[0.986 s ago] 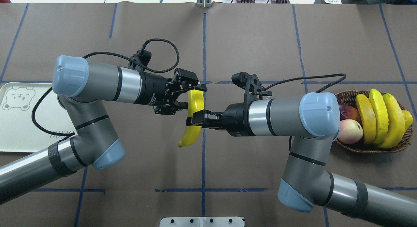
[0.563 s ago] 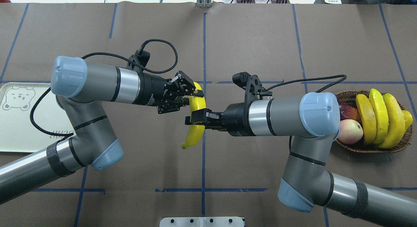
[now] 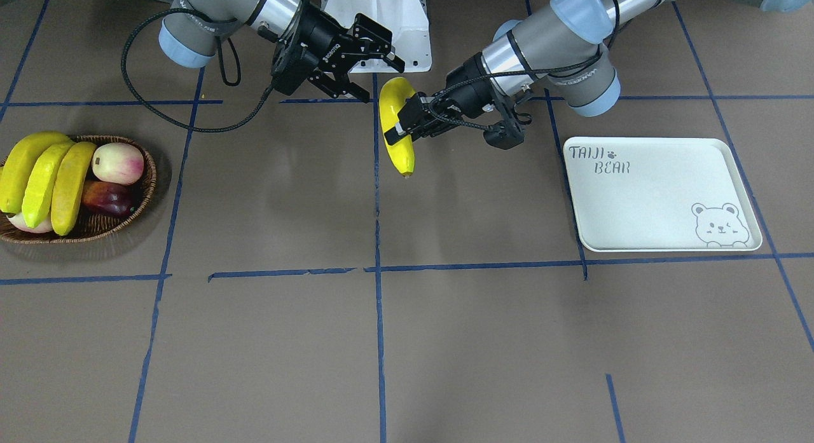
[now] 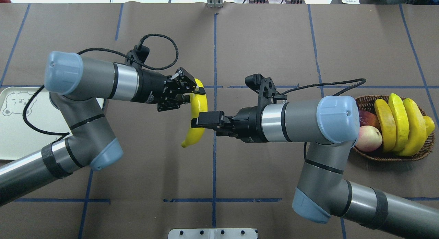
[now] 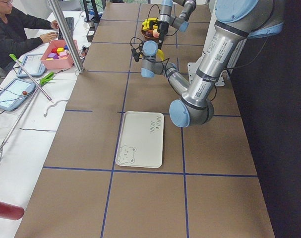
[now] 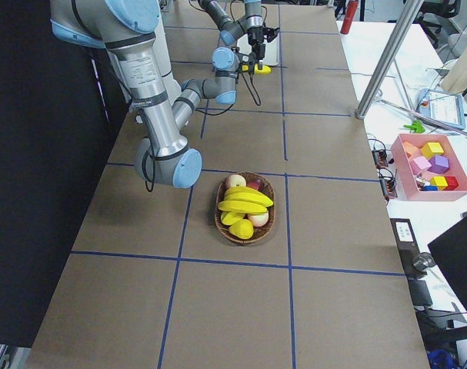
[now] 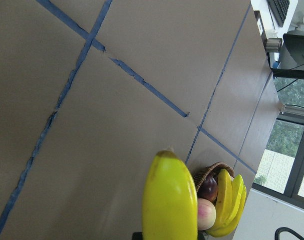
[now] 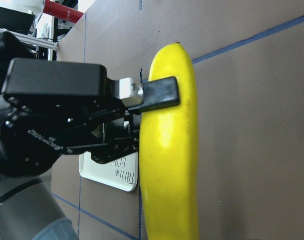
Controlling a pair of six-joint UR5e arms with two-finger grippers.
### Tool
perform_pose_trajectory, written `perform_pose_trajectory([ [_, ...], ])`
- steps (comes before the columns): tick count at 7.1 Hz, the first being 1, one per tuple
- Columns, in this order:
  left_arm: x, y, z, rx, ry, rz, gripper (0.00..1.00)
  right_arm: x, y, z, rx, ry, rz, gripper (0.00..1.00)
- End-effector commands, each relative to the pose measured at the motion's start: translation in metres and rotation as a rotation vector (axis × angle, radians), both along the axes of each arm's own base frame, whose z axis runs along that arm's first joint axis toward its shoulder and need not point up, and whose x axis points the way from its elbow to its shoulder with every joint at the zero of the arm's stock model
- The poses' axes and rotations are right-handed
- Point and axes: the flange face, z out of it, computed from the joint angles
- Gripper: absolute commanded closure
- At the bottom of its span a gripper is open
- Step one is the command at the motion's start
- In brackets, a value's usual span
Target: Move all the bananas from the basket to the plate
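Observation:
My left gripper [image 4: 192,94] is shut on one banana [image 4: 197,103] and holds it above the table's middle; it also shows in the front view [image 3: 402,122] with the banana [image 3: 400,152]. My right gripper [image 3: 376,73] is open beside the banana's near end, its jaws spread wide; from overhead it [image 4: 198,122] overlaps the banana. Three more bananas [image 4: 398,122] lie in the wicker basket [image 4: 387,157] at the right. The plate [image 4: 13,136] lies empty at the far left, partly under my left arm.
A pink-white peach [image 4: 369,138] and a dark red fruit [image 4: 366,118] share the basket, with a small yellow fruit [image 4: 429,124] at its far side. The white robot base [image 3: 381,23] stands between the arms. Blue tape lines cross the brown table.
My left gripper shut on the banana's far end. My right gripper let go of it. My left arm has moved left with the banana.

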Motion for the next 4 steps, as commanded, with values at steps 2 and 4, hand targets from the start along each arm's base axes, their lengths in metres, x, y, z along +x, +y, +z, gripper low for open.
perform_pose_trajectory([
  [2, -0.117, -0.048, 0.152, 0.049, -0.249, -0.027, 1.00, 0.046, -0.009, -0.003, -0.033, 0.071, 0.041, 0.00],
  [4, -0.202, -0.025, 0.292, 0.155, -0.496, -0.017, 1.00, 0.076, -0.038, 0.003, -0.088, 0.294, 0.130, 0.00],
])
